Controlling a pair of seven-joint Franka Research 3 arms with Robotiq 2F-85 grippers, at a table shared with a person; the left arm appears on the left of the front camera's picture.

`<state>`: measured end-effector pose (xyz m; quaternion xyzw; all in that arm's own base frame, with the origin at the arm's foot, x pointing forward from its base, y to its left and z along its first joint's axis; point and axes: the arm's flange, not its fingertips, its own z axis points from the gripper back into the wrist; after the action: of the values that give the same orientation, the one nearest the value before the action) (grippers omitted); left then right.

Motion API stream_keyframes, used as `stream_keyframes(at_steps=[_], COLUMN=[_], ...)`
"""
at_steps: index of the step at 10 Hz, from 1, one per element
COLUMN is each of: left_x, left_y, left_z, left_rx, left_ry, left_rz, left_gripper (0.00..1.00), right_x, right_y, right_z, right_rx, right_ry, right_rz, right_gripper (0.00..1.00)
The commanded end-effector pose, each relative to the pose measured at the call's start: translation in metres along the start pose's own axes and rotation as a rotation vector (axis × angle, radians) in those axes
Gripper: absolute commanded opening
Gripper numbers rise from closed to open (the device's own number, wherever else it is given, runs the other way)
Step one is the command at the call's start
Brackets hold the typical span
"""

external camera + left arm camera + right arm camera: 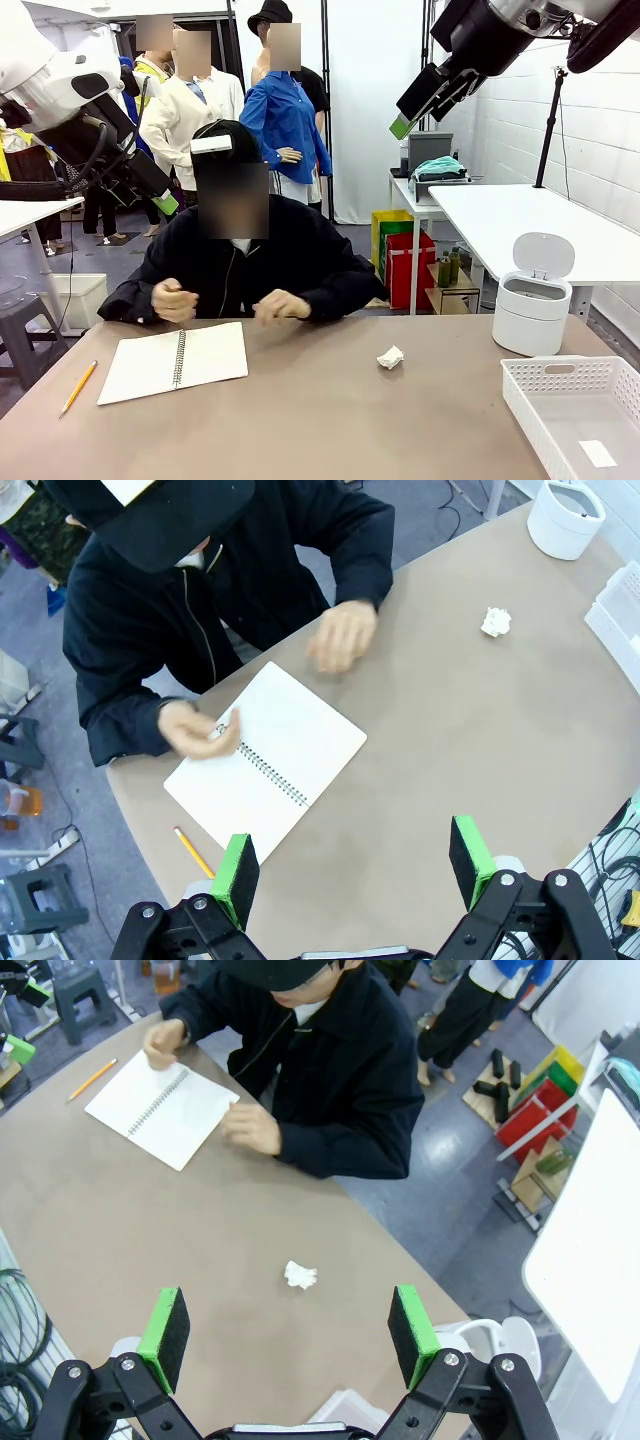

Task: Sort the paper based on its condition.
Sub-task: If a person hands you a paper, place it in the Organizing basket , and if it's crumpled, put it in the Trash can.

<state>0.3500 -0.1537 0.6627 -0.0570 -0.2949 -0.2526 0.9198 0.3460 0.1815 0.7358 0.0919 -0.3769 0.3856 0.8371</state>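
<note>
Sorting looks not yet begun: a crumpled wad (390, 357) lies loose on the table (320, 420) between notebook (175, 362) and bin (533, 300), while left claw (355, 865) and right claw (288, 1330) hover wide, empty.

At lower right of the front view, the basket (560, 375) runs off the right and bottom edges. In the left wrist view, the person's hand (200, 730) at centre left is smeared by motion, its fingers unclear. The pencil (188, 846) at lower left slips behind a green pad (238, 875) of the left gripper (352, 840). The bin (565, 520) at upper right is clipped by the top edge. In the right wrist view, the right gripper (288, 1305) hides part of the bin (500, 1335) at lower right. The paper wad (300, 1275) at centre is too small to show its creases.
</note>
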Motion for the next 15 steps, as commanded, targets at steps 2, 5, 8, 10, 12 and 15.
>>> stream_keyframes(at_steps=[2, 5, 8, 10, 12, 15], left_x=[0.0, 0.0, 0.0, 0.0, 0.0, 0.0], left_y=[0.001, 0.001, 0.001, 0.001, 0.001, 0.001], left_z=[0.0, 0.0, 0.0, 0.0, 0.0, 0.0], left_rx=[0.009, 0.009, 0.009, 0.009, 0.009, 0.009], left_ry=[0.001, 0.001, 0.001, 0.001, 0.001, 0.001], left_rz=[-0.004, -0.004, -0.004, -0.004, -0.004, -0.004], left_gripper=[1.0, 1.0, 1.0, 1.0, 1.0, 1.0], right_x=[-0.017, -0.059, -0.105, -0.119, -0.123, -0.123], right_y=[-0.02, -0.036, -0.035, -0.03, -0.03, -0.025], right_z=[-0.017, -0.065, -0.157, -0.21, -0.241, -0.246], right_rx=[0.018, 0.045, 0.093, 0.097, 0.075, 0.083], right_ry=[0.148, 0.363, 0.602, 0.613, 0.574, 0.585], right_rz=[-0.155, -0.272, -0.293, -0.201, -0.153, -0.164], right_gripper=[1.0, 1.0, 1.0, 1.0, 1.0, 1.0])
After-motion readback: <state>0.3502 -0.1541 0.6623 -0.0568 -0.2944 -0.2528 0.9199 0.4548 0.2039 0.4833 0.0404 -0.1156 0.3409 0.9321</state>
